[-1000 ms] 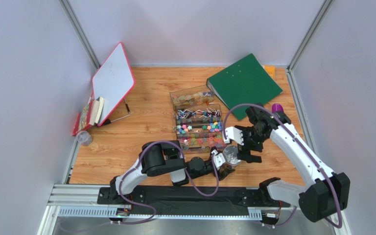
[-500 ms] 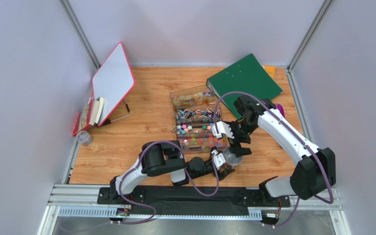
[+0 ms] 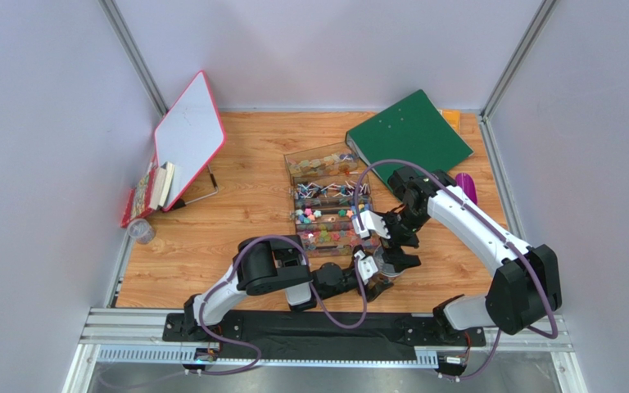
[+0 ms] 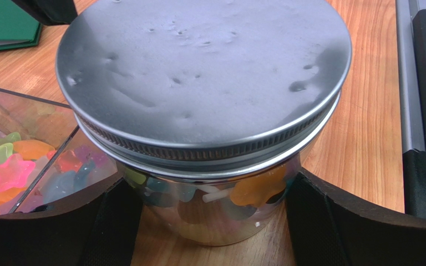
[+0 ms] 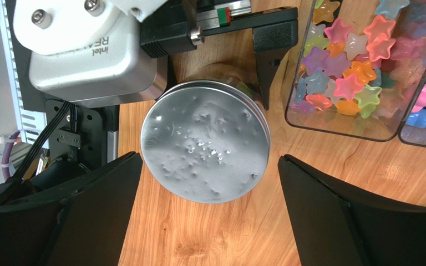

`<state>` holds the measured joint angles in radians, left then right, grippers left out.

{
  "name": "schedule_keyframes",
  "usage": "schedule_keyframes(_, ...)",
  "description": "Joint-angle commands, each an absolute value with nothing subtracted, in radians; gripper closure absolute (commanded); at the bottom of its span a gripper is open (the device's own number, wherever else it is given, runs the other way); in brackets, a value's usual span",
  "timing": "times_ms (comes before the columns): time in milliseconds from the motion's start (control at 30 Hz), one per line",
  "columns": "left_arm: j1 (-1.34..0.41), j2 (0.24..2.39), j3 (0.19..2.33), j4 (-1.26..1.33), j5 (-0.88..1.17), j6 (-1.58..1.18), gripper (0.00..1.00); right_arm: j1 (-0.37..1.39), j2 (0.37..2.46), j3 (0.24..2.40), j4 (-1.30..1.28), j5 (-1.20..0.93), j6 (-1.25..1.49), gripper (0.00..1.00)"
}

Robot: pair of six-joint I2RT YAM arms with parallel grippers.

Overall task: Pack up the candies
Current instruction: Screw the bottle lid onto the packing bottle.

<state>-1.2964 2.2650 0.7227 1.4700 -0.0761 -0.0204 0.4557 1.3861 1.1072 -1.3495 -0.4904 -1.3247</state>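
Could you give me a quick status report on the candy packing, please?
Left gripper shut on the jar, candies inside, lid on. Right gripper open above the lid, fingers wide. Candy box close beside.

Legible only in the right wrist view: "intel" and a cut-off "REA", printed upside down in dark letters on the pale grey camera housing (image 5: 87, 55) at upper left.

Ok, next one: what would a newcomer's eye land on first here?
The silver-lidded jar at front centre, gripped by the left pincer, with the right pincer hanging open directly above it. Just beside it sits a clear organiser packed with vivid star-shaped candies.
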Motion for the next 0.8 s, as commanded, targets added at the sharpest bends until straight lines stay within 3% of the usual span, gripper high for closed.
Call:
schedule_keyframes(0, -1.299, 2.356, 0.684, 1.189, -0.095, 0.041, 1.00, 0.463, 1.361, 1.088, -1.428, -0.491, -1.304, 0.00)
schedule_keyframes(767, -1.253, 2.350, 0.693, 1.161, -0.112, -0.026, 1.00, 0.482, 1.103, 0.831, -1.420, -0.456, -1.118, 0.00)
